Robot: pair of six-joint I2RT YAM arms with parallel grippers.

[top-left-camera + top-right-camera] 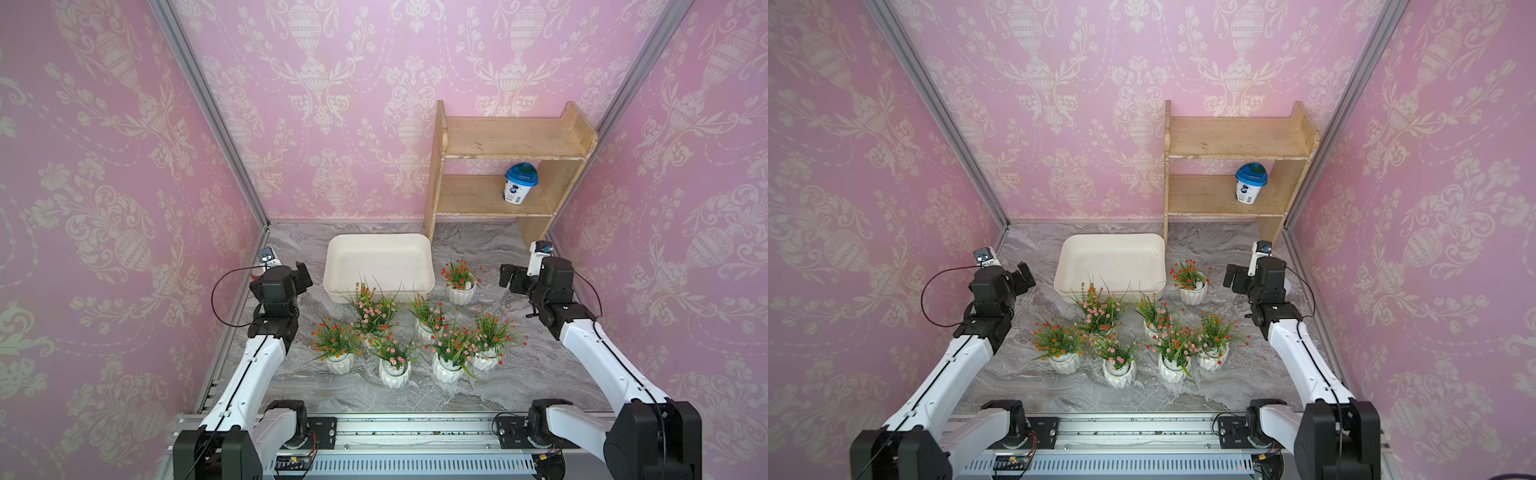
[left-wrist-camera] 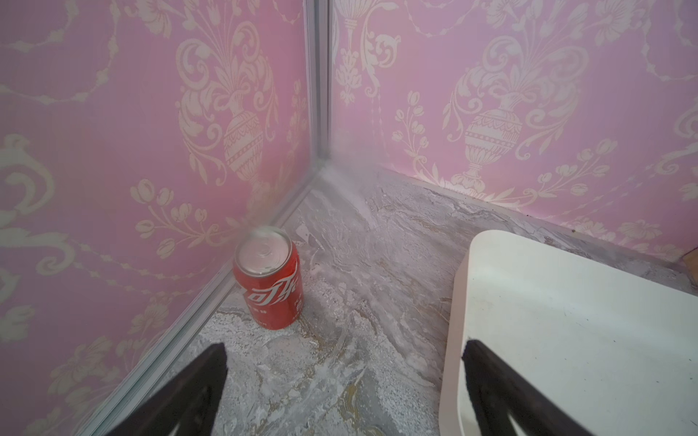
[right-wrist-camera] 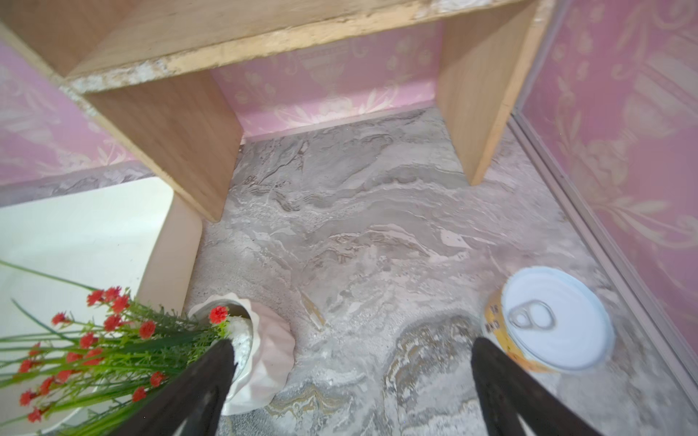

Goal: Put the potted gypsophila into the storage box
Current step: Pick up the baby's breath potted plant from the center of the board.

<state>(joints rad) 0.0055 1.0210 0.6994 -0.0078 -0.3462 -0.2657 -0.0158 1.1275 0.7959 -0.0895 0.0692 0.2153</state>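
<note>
In both top views the potted gypsophila [image 1: 451, 347] stand on the grey marble table [image 1: 490, 386], all outside the storage box [image 1: 376, 259]. Six crowd together just before its near rim. The seventh pot [image 1: 460, 293] stands apart by the box's near corner, on the right arm's side. Each plant is a bushy tuft of green sprigs flecked with tiny orange, red or pink blossoms, set in a ribbed white pot (all upright). The left gripper [image 1: 305, 276] and right gripper [image 1: 509, 278] hover on either side of the cream box, holding nothing. Behind it a wooden shelf [image 1: 511, 141] carries a blue-lidded tub [image 1: 519, 183].

In the left wrist view the left gripper [image 2: 344, 343] is spread wide over bare marble, with one finger showing against the box [image 2: 566, 321]. A red cola can [image 2: 270, 279] stands by the wall.

In the right wrist view the right gripper [image 3: 351, 339] gapes equally wide and is empty. The seventh pot [image 3: 272, 358], red-blossomed, sits just beside one finger, and a pull-tab tin [image 3: 555, 321] sits near the other.
</note>
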